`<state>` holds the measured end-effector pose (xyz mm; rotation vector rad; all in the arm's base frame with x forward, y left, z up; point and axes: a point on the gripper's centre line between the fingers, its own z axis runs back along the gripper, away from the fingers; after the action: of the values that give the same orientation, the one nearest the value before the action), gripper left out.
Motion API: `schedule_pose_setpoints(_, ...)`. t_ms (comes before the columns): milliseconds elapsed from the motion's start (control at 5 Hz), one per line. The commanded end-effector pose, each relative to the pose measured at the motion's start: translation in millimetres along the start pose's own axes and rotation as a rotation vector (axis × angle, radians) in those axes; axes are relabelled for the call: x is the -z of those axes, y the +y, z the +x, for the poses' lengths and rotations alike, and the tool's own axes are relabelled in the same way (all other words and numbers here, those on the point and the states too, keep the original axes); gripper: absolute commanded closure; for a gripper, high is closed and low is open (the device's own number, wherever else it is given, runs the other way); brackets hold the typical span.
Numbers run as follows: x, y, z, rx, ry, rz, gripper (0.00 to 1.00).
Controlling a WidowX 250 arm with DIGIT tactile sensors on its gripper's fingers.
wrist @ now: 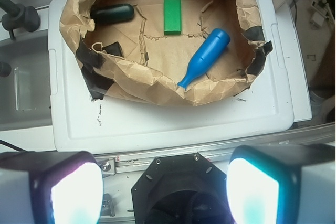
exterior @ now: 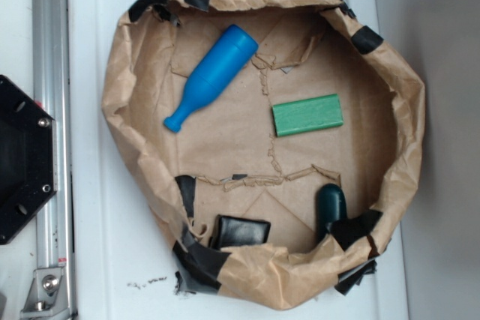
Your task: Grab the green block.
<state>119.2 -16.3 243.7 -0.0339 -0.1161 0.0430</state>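
The green block [exterior: 307, 115] [wrist: 172, 15] lies flat on the brown paper, right of centre in the exterior view and at the upper middle of the wrist view. My gripper [wrist: 165, 190] fills the bottom of the wrist view, over the black robot base [wrist: 184, 192], well back from the paper nest. Its two fingers [wrist: 73, 192] stand far apart with nothing between them. The gripper does not show in the exterior view.
A crumpled brown paper nest [exterior: 120, 110] with black tape rings the objects on a white bin lid [exterior: 90, 260]. Inside lie a blue bottle-shaped pin [exterior: 211, 76], a dark teal rounded object [exterior: 331, 207] and a black block [exterior: 241, 231]. An aluminium rail [exterior: 51, 50] runs along the left.
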Motion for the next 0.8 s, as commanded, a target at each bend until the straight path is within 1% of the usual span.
schedule_pose_setpoints(0,0.0,0.0,0.0,0.000,0.000,0.000,0.00)
schedule_pose_setpoints(200,44.0,15.4,15.5,0.020,-0.102,-0.026,0.00)
schedule_pose_setpoints(400,65.0,20.2,35.9,0.005,-0.145,-0.042,0.00)
schedule_pose_setpoints(600,97.4,21.4,82.0,0.005,-0.175,-0.087,0.00)
